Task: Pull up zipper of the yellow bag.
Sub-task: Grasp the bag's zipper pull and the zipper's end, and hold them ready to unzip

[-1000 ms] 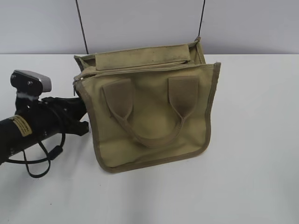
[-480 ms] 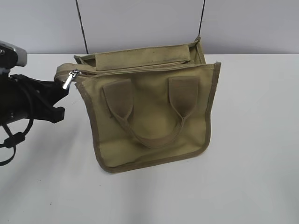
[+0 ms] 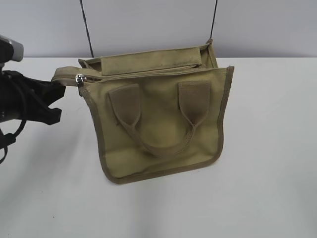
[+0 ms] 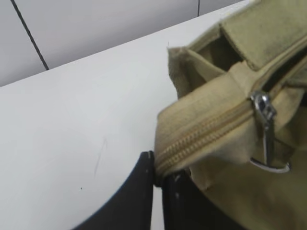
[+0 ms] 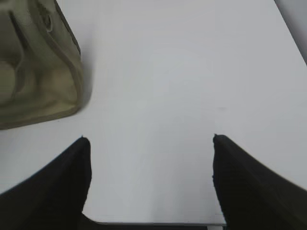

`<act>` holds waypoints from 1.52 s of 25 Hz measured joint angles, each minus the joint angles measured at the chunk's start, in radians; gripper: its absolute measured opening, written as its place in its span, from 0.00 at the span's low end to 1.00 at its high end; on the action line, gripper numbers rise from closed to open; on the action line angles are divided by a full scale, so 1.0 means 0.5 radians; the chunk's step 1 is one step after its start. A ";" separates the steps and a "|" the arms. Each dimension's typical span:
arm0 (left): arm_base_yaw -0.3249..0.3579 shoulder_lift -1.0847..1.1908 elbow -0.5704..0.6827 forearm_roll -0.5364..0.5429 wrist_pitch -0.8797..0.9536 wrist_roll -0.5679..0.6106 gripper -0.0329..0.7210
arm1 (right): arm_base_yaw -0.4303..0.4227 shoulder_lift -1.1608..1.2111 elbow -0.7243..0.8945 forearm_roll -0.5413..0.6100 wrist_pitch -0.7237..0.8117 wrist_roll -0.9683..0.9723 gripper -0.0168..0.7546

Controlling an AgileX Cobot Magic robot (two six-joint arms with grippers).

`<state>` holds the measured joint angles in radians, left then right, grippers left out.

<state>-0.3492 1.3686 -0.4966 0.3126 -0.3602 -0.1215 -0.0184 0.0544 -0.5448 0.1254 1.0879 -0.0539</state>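
Yellow bag (image 3: 158, 121) mid counter (image 3: 267, 188). Left tool (image 4: 157, 168) low at bag's 9 o'clock, arm horizontal, pinching zipper (image 4: 206, 129) tape end; silver pull (image 3: 79, 80) just beside. Right tool (image 5: 148, 158) spread wide, hovering over bare counter, bag at its 10 o'clock.

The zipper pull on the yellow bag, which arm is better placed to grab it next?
The right. The left gripper is shut on the zipper tape's end, anchoring the yellow bag. The right gripper is open over bare table, free to take the pull.
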 joint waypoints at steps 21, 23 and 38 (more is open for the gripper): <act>0.128 0.000 -0.120 0.077 0.086 0.005 0.05 | 0.417 2.058 -1.027 0.641 -0.458 -0.307 0.73; 0.130 0.000 -0.120 0.097 0.086 0.005 0.05 | 0.645 2.263 -1.178 0.542 -0.483 -0.141 0.73; 0.132 0.000 -0.120 0.110 0.057 0.005 0.05 | 1.508 3.696 -2.615 0.674 -0.115 0.368 0.55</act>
<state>-0.2830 1.3686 -0.5568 0.3677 -0.3317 -0.1191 0.7357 1.9024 -1.8525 0.4625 1.0305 0.1303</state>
